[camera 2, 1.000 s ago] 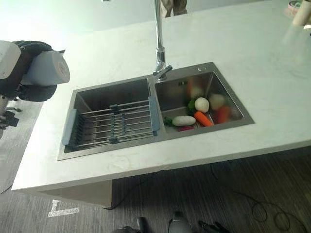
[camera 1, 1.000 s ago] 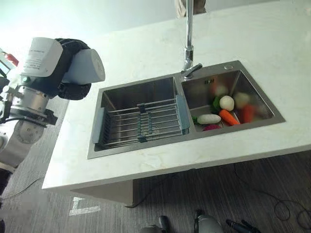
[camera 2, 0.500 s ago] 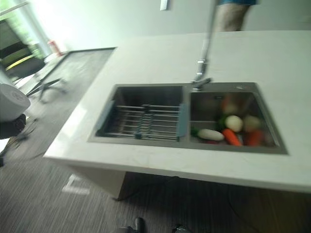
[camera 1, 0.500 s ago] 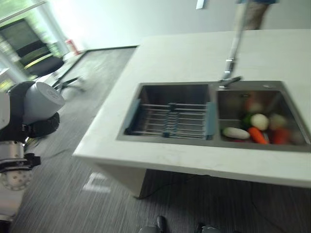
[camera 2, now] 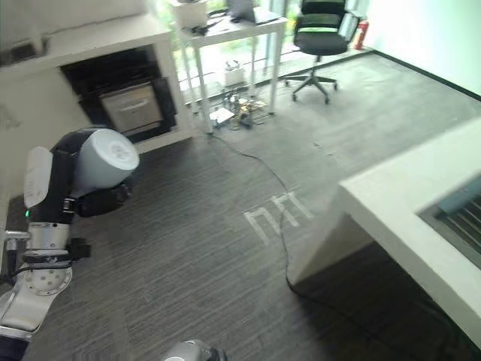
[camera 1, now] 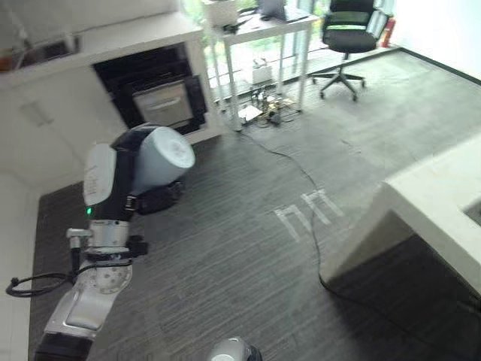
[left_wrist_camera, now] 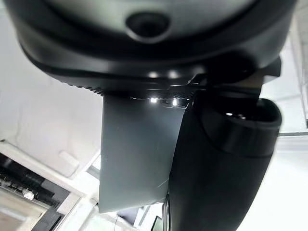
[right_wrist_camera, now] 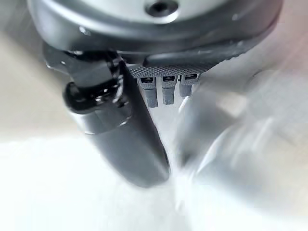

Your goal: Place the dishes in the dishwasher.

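Left eye view first: the robot's left hand (camera 1: pixel 146 197) is raised over the dark grey carpeted floor (camera 1: pixel 248 256), its dark fingers curled round a pale grey cup (camera 1: pixel 161 156) that lies on its side, base pointing toward the room. Beyond it, against the far wall, stands a white counter (camera 1: pixel 113 34) with a dark open appliance bay (camera 1: pixel 158 94) beneath (a pulled-out drawer shows inside). A white desk (camera 1: pixel 263 26) and a black office chair (camera 1: pixel 349 30) sit by the window. The white countertop's corner (camera 1: pixel 436 199) juts in at the right. From its own wrist camera, the right hand (right_wrist_camera: pixel 125 130) is open.
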